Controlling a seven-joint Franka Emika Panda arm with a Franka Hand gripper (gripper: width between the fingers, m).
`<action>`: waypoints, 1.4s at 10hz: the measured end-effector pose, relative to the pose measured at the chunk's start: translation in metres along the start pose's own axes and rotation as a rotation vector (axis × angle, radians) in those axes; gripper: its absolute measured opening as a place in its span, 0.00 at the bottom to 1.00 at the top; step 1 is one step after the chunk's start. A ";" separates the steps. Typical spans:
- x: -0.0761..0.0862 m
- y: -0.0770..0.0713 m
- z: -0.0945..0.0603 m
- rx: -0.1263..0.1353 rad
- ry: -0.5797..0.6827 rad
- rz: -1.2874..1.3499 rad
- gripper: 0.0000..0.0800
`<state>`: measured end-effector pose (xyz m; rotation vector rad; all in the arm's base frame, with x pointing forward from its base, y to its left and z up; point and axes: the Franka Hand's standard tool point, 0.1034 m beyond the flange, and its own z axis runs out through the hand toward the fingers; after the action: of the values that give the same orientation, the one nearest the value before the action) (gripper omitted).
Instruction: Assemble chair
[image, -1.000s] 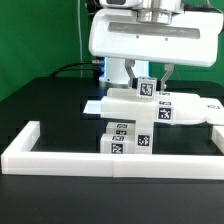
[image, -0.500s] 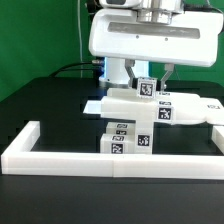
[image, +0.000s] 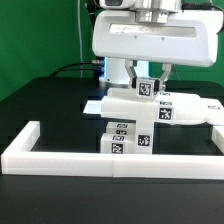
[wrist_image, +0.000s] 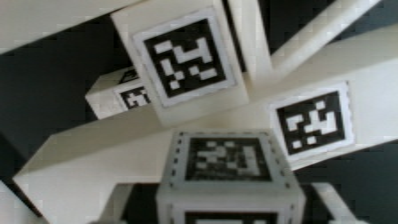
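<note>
On the black table (image: 40, 185), the chair (image: 125, 104) carries black-and-white square tags (image: 146, 88).

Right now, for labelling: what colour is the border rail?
The border rail is white, clearest in exterior view.

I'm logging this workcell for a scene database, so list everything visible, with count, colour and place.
chair: one part-built cluster, matte white with black-and-white tags, mid-table behind the rail; piece count unclear.
tagged post: one, white, upright atop the chair, between the gripper's fingers.
border rail: one, white, untagged, along the table's front, turning back at both ends.
flat white piece: one, on the table at the exterior view's left of the chair; identity unclear.
table: one, black, under everything.
backdrop: one, green, behind, exterior view's left.
arm: one, white housing, above the chair.
gripper: one, grey-fingered, shut on the tagged post.
</note>
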<state>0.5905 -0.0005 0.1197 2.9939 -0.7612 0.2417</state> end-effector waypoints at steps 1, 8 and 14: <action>0.000 0.000 0.000 0.000 0.000 0.082 0.36; -0.001 -0.001 0.000 0.003 -0.002 0.545 0.36; -0.002 -0.002 0.000 0.006 -0.004 0.610 0.77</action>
<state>0.5903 0.0023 0.1191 2.6742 -1.6528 0.2509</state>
